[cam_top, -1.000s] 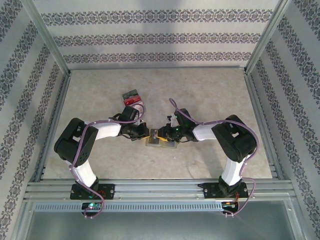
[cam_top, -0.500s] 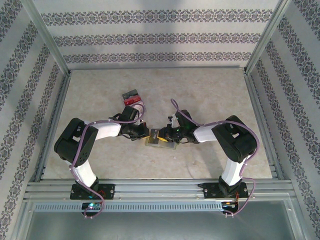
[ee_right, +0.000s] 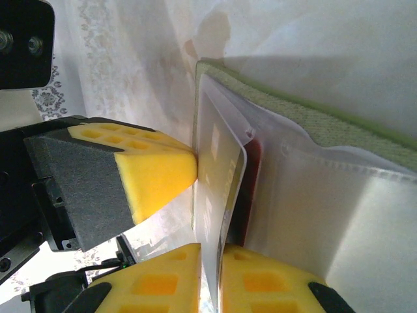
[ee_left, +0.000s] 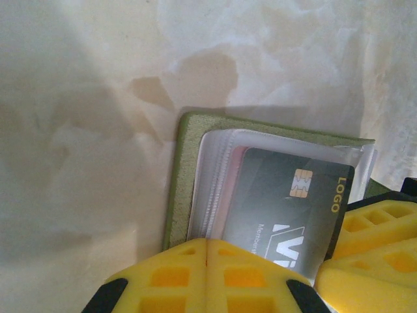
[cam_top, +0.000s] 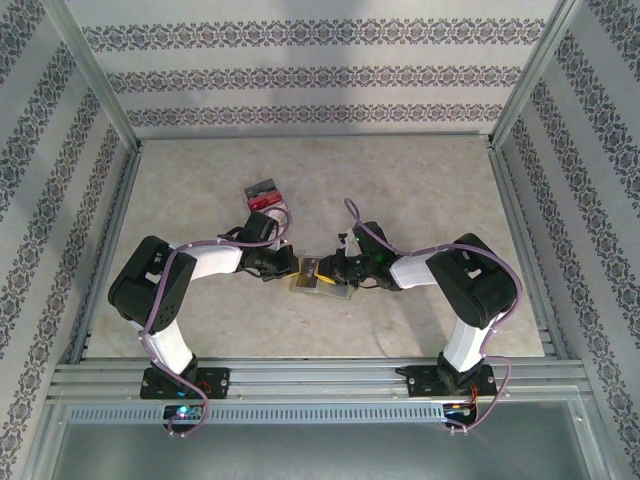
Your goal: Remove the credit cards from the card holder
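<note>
1. Pressing together with barely a gap at the seam, the yellow fingers of the left gripper (ee_left: 206, 244) were clenched with what seemed a thin edge between them, their tips set over the near edge of the olive-green card holder (ee_left: 177, 186).
2. Beyond those tips the holder lay open and flat on the marbled tabletop (ee_left: 78, 130). Its translucent sleeves (ee_left: 208, 163) sat inset from the green border along the far and left edges.
3. A dark credit card (ee_left: 280, 195) with a gold chip and the word LOGO lay slanted across the sleeves, just ahead and to the right of the left tips. A pinkish card (ee_left: 231, 173) showed through the plastic beside it.
4. The right gripper (ee_right: 210, 254) was closing on the dark card's edge, one yellow finger on each face. Whether a sleeve leaf would be caught along with it could not be told.
5. From the right wrist, the dark card (ee_right: 218, 169) rose edge-on from between those fingers, with a red card (ee_right: 253, 171) just behind it. The left gripper's grey-backed finger (ee_right: 156, 173) touched the plastic edge on the other side.
6. From above, the left gripper (cam_top: 291, 266) and right gripper (cam_top: 323, 271) met nearly tip to tip over the holder (cam_top: 340, 293), with little room between them.
7. Two loose credit cards (cam_top: 264, 193), one red and one dark grey, lay beyond the left wrist, well apart from the holder.
8. Bare tabletop stretched beyond both sets of fingers to the patterned wall (cam_top: 320, 75) and out to the side rails (cam_top: 520, 240).
</note>
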You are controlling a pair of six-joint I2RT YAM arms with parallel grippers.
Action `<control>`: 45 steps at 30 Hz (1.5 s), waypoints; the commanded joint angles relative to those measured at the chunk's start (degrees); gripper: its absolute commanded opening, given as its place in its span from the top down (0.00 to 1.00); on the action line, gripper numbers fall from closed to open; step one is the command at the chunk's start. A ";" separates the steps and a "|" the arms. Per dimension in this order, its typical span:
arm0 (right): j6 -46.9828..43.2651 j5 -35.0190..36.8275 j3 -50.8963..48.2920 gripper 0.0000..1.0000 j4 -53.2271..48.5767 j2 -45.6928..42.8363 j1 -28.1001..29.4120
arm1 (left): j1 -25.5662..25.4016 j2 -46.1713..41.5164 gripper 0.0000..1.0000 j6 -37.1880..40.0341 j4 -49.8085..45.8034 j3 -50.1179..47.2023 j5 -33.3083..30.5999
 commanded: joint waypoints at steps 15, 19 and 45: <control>-0.38 -0.40 -2.07 0.92 0.96 -2.45 -1.31 | -0.81 2.18 0.99 1.95 -5.12 0.26 -3.94; -0.75 0.03 -2.67 0.92 0.04 -3.03 -1.49 | -0.85 2.45 0.99 1.98 -5.21 0.38 -4.01; -0.89 0.26 -4.82 0.93 -0.02 -1.94 -2.34 | -0.87 -0.47 0.98 -0.68 -0.86 0.02 0.19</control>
